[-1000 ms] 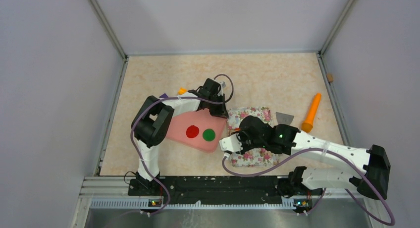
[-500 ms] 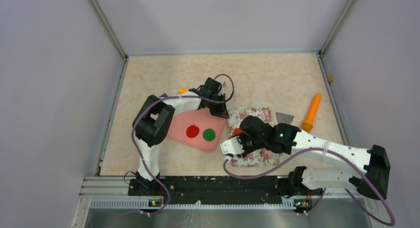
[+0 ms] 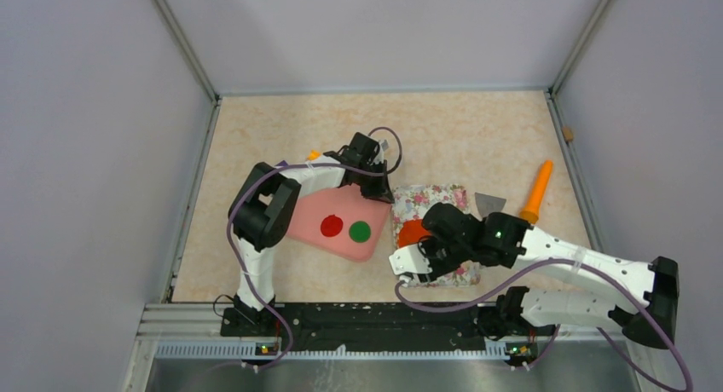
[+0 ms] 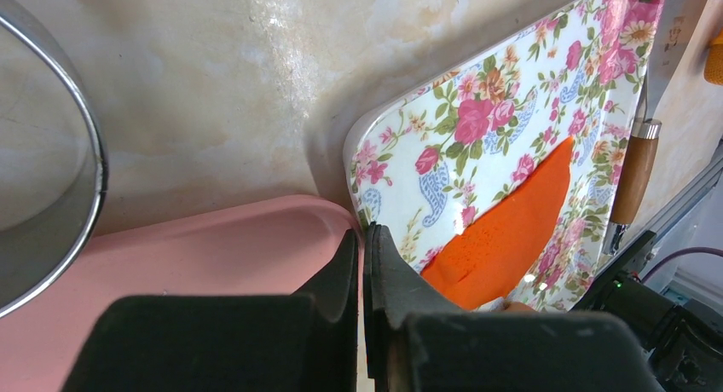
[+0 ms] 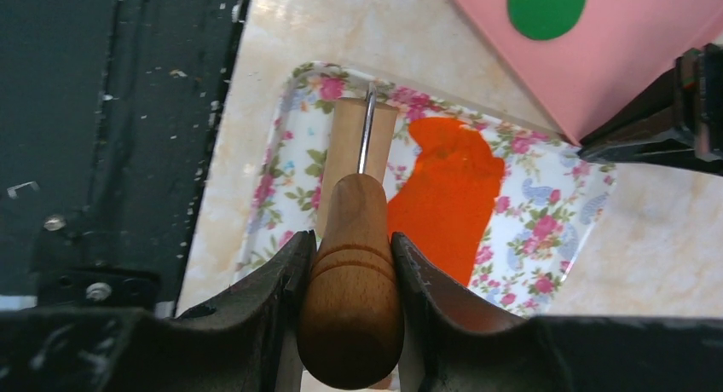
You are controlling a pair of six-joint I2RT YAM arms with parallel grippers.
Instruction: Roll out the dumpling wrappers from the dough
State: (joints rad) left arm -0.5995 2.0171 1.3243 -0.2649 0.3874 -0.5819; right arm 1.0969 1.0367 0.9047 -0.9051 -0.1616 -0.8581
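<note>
1. Gripping a roller (image 5: 349, 324) by its handle, the right gripper (image 5: 349, 247) is part-closed around it; the dough (image 5: 448, 196) lies on the tray (image 5: 546, 230) at its 1 o'clock.
2. The left gripper (image 4: 362, 239) is closed tight at the board's (image 3: 307, 213) corner.
3. One dough; two wrappers, red (image 3: 331, 227) and green (image 3: 359, 231), on the board.

Left tool (image 4: 364, 243) pinched closed, arm bent; right tool (image 5: 349, 249) clamps a wooden handle (image 5: 349, 324).

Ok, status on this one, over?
Status: left gripper shut beside pink board; right gripper shut on wooden roller; dough flat on floral tray; nothing blocking it.
</note>
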